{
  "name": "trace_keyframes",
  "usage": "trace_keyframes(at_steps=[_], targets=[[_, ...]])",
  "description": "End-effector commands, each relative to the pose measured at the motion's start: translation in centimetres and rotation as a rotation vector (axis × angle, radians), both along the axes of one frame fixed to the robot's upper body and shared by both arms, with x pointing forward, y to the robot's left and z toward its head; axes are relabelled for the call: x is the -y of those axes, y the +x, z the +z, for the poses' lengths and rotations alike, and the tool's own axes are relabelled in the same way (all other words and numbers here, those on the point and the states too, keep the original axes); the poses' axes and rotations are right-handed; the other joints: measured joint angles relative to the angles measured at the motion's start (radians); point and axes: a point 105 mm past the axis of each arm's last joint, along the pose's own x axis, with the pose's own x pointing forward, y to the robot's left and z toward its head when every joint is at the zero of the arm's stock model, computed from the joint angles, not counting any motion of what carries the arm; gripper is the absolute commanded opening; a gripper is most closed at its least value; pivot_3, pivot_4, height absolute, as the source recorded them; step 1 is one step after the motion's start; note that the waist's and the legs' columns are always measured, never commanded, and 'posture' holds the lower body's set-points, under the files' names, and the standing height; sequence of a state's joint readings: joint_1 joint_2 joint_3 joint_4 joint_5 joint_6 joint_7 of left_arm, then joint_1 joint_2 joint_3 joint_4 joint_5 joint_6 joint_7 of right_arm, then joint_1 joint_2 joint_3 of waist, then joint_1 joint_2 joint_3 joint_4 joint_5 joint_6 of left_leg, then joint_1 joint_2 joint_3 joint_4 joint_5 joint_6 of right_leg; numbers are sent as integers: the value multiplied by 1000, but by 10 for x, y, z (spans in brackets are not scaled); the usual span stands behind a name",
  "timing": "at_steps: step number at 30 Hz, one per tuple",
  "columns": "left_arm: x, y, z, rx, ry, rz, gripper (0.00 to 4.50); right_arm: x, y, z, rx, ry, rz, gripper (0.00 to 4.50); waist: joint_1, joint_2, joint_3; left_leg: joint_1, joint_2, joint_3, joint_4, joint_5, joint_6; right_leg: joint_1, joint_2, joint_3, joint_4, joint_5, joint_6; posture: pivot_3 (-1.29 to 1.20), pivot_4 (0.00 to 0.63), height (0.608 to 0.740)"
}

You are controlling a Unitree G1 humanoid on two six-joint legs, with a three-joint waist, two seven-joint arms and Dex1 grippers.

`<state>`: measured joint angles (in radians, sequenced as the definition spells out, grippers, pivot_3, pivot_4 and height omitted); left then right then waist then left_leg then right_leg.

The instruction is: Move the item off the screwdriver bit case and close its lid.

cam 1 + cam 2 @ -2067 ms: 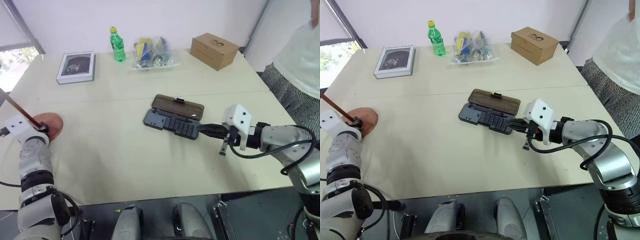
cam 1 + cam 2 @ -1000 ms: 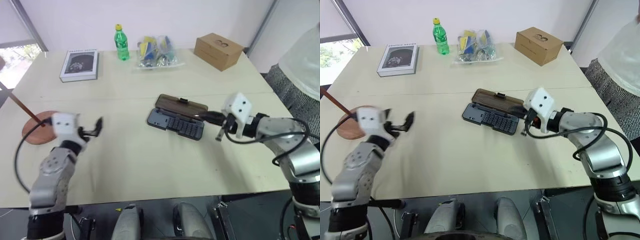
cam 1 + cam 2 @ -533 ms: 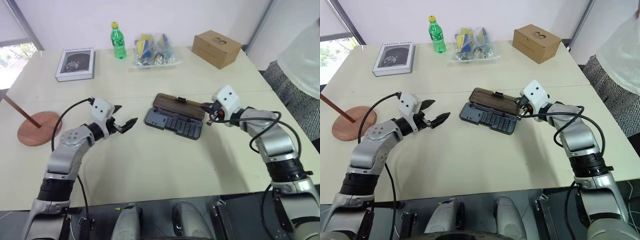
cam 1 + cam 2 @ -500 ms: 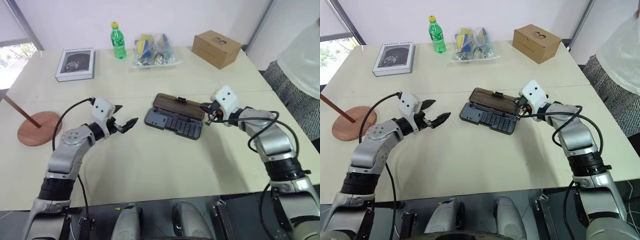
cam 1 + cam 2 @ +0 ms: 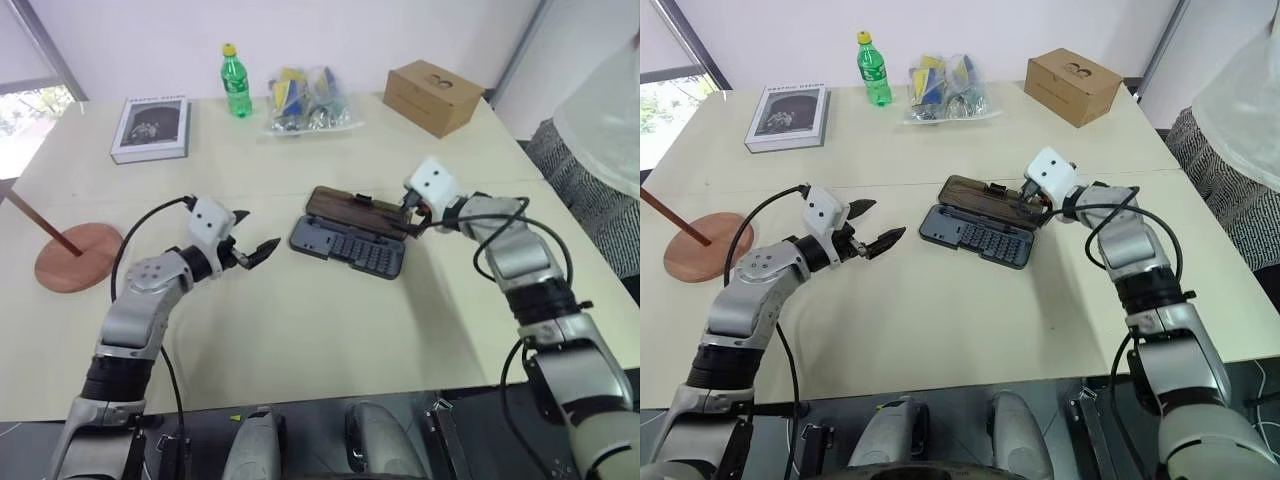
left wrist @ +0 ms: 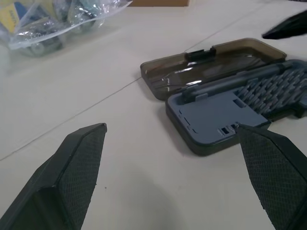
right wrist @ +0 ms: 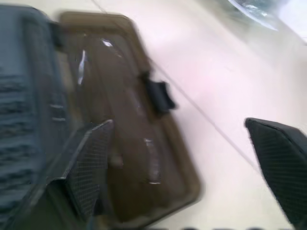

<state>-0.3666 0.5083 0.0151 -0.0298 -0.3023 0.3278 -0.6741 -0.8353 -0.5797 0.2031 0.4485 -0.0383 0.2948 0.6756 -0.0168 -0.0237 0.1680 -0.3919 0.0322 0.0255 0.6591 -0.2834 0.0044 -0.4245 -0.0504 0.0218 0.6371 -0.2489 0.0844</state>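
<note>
The screwdriver bit case (image 5: 349,241) lies open near the middle of the table (image 5: 300,330), grey-blue tray toward the robot, its brown lid (image 5: 355,210) folded flat behind it with the small black latch (image 7: 160,95) on the far edge. The wooden stand (image 5: 68,255) sits well apart from the case at the table's left edge, one round disc flat on the surface, the thin stem leaning up and out of frame to the left; nothing rests on the case. Left gripper (image 5: 250,250) hovers left of the case, fingers spread wide and empty, pointing toward the tray; bare tabletop lies between it and the case. Right gripper (image 7: 192,163) is at the right end of the lid, fingers spread wide in the right wrist view, one finger (image 7: 88,167) over the lid surface; whether it touches, I cannot tell. Along the far side of the table: a book (image 5: 151,129) at left, a green bottle (image 5: 235,81) with yellow cap, a clear bag of mixed items (image 5: 310,102), and a tan cardboard box (image 5: 434,97) at right, all well clear of the case. Table surface is pale cream with a faint seam running across behind the lid. White wall behind; window at far left. A person (image 5: 600,130) in a white top stands at the right edge.
</note>
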Motion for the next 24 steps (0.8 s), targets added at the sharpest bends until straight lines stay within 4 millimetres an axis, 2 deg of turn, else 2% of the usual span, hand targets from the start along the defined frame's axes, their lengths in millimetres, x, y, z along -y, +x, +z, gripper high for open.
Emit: trace_keyframes(at_steps=[1,7,15,24], targets=[[0,3,15,65,9,-5,4500,3,17,16,18,8,-40,4464,-1,0,0,0,0,0,0,0,0,0,0,0,0,0,0,0,150,740],[3,6,16,85,15,-6,4500,-5,33,9,-90,-53,12,4464,-2,2,1,0,0,1,0,0,0,-1,0,0,1,0,0,0,150,740],[2,1,13,92,15,13,4500,3,32,-13,-208,-103,6,4464,-2,3,2,0,0,1,-1,0,0,-1,-1,0,2,0,0,0,150,740],[1,-6,9,91,20,27,4500,8,34,-16,-208,-108,-25,4464,-6,4,3,0,0,2,-1,1,-2,-4,-2,1,6,0,0,0,150,740]])
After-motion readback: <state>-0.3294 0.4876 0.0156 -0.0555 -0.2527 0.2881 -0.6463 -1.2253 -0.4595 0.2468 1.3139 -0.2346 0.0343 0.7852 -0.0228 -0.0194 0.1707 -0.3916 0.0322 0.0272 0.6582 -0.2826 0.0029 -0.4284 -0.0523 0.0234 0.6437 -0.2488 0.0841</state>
